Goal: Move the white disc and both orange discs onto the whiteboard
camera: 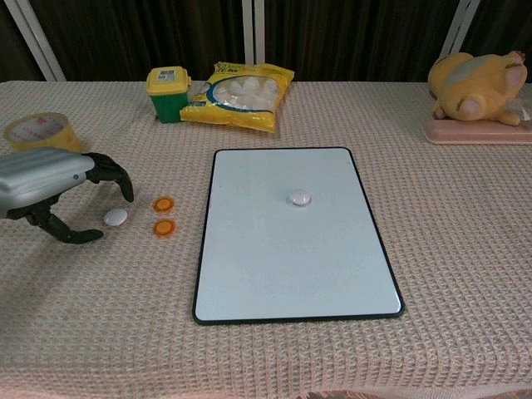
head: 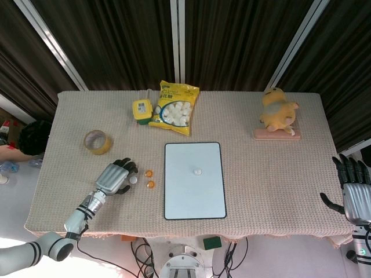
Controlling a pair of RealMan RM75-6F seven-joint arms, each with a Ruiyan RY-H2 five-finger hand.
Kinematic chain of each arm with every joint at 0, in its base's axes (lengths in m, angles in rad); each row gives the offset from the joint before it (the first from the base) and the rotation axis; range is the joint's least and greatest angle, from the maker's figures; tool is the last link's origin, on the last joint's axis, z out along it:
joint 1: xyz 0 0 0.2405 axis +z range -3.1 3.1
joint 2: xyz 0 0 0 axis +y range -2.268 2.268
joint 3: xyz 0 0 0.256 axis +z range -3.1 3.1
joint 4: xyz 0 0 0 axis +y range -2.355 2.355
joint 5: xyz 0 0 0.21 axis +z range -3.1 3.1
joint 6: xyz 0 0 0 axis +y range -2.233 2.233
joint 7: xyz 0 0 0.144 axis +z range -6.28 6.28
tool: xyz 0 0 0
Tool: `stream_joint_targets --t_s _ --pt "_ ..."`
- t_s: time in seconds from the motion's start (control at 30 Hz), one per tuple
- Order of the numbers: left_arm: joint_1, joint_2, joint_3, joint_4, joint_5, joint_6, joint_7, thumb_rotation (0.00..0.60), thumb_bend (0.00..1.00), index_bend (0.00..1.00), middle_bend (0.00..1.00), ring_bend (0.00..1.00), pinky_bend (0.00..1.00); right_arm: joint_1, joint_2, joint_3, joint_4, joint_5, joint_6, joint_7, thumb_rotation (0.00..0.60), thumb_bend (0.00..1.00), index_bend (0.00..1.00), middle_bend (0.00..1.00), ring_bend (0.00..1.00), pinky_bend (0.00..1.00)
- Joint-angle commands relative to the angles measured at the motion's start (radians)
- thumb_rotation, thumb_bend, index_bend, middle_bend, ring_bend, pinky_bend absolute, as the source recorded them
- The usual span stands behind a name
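Logging what I have on the table, item by item.

Left hand (camera: 46, 187): hovering over the beige woven table (head: 278, 174), fingers (camera: 112, 174) curled open around nothing, bracketing the loose disc; I judge this the approach to a pinch.

Loose small white round disc (camera: 115, 217): lying flat on the cloth between thumb and fingers, not held, well left of the board.

Two small orange round discs (camera: 164, 214): side by side, just beside the white one, between it and the board edge; untouched.

Flat white rectangular whiteboard with black rim (camera: 249, 274): centred in front of me, the target; a second white button-like disc (camera: 299, 198) already sits on it.

Right hand (head: 353, 188): off the table edge, fingers spread, empty, parked clear of the work.

Clutter, far side: yellow tape roll (head: 97, 142), green-and-yellow tub (head: 142, 111), yellow snack bag (head: 174, 108), yellow plush toy on a pink base (head: 277, 113).

Caution: the disc is thin and flat; fingers may slide it over the weave.
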Motion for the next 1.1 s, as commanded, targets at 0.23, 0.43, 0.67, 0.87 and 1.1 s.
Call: stream_joint_targets --t_s 0.23,0.43,0.67,0.87,1.1 --pt "-0.016 -0.003 0.000 -0.009 -0.014 -0.012 0.003 0.599 0.28 0.37 0.24 0.14 0.26 -0.002 0.003 0.001 0.009 0.003 0.000 0.015 0.600 0.19 0.00 0.00 0.00 0.00" --pt "-0.025 -0.005 0.001 -0.008 -0.020 -0.015 0.001 0.598 0.28 0.40 0.24 0.14 0.26 -0.002 0.003 0.002 0.010 0.004 0.000 0.015 0.600 0.19 0.00 0.00 0.00 0.00" --pt "-0.033 -0.004 0.001 -0.006 -0.031 -0.021 0.003 0.597 0.28 0.42 0.24 0.14 0.26 -0.002 0.003 0.002 0.006 0.004 0.001 0.009 0.600 0.20 0.00 0.00 0.00 0.00" --pt "-0.036 0.004 0.003 -0.012 -0.042 -0.021 0.016 0.598 0.28 0.44 0.24 0.14 0.26 -0.001 0.002 0.004 0.002 0.002 0.003 0.004 0.600 0.20 0.00 0.00 0.00 0.00" --pt "-0.040 0.012 0.005 -0.022 -0.053 -0.025 0.020 0.597 0.28 0.44 0.24 0.14 0.26 -0.002 0.001 0.003 0.001 0.005 0.000 0.004 0.600 0.20 0.00 0.00 0.00 0.00"
